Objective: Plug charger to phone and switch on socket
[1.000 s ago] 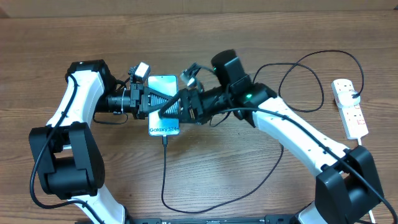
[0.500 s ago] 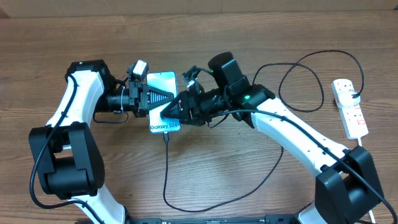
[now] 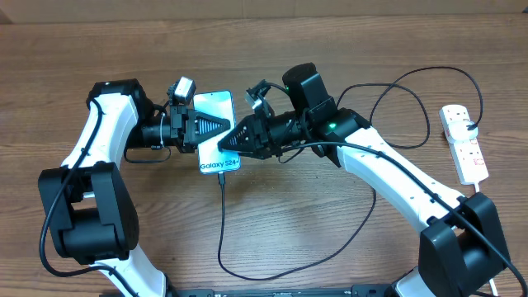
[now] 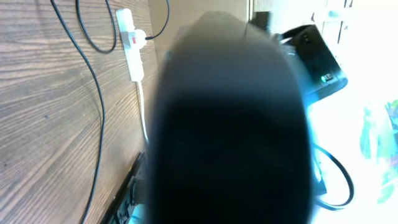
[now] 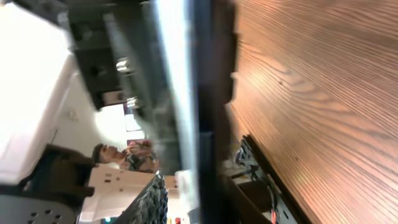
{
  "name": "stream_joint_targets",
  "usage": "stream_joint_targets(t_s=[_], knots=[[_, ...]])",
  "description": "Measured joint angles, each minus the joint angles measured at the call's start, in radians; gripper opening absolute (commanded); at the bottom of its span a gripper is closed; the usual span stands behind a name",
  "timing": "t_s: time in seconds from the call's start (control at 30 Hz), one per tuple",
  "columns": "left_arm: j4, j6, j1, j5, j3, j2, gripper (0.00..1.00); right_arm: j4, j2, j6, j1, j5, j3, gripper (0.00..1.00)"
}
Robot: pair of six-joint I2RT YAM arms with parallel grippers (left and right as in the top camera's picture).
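- From above, the phone [image 3: 213,106] is held up above the wooden counter [image 3: 313,49], left of centre, its white lettering at the near end.
- The left tool [image 3: 216,126] reaches in from the left over the screen, and the right tool [image 3: 224,143] comes from the right, their tips close together. I cannot tell how wide either one stands.
- The charger [image 3: 221,223] meets the phone's near edge, runs toward me, then loops right and away to the socket [image 3: 464,144] at the far right.
- The left wrist view is mostly a dark blur. Beside it are the socket [image 4: 130,43], the charger [image 4: 101,124] and the counter [image 4: 43,124].
- The right wrist view shows a blurred dark band with a pale stripe against the counter [image 5: 311,93]. The grip is unreadable.
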Motion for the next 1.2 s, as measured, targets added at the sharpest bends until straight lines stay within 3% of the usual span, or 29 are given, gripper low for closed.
stream_joint_targets(t_s=[0.03, 0.1, 0.33, 0.4, 0.5, 0.6, 0.67, 0.73, 1.0, 1.2], knots=[[0.007, -0.004, 0.001, 0.003, 0.0, 0.0, 0.04, 0.01, 0.0, -0.001, 0.0, -0.008, 0.0, 0.15], [0.021, -0.017, 0.004, 0.008, 0.0, 0.0, 0.04, 0.014, 0.002, -0.003, 0.0, -0.011, 0.0, 0.05], [0.031, -0.045, 0.005, 0.04, -0.002, 0.0, 0.05, 0.019, 0.007, -0.009, -0.008, -0.023, 0.0, 0.04], [0.032, -0.047, 0.005, 0.04, -0.002, 0.0, 0.12, 0.019, 0.008, -0.009, -0.009, -0.024, 0.0, 0.04], [0.045, -0.053, 0.005, 0.033, -0.002, 0.0, 0.37, 0.017, 0.008, -0.008, -0.008, -0.02, 0.0, 0.04], [0.056, -0.052, 0.005, 0.033, -0.002, 0.0, 0.72, 0.005, 0.01, -0.004, -0.006, -0.011, 0.0, 0.04], [0.059, -0.051, 0.005, 0.033, -0.002, 0.0, 0.89, 0.004, 0.011, -0.005, -0.006, -0.003, 0.0, 0.04], [0.071, -0.052, 0.005, 0.032, -0.002, 0.0, 1.0, 0.005, 0.011, -0.005, -0.006, 0.008, 0.0, 0.04], [0.147, -0.059, 0.005, -0.037, -0.002, 0.0, 1.0, -0.049, 0.011, -0.032, -0.012, 0.075, 0.0, 0.04], [0.288, -0.198, 0.005, -0.208, -0.002, 0.0, 1.0, -0.251, 0.011, -0.124, -0.05, 0.232, 0.0, 0.04]])
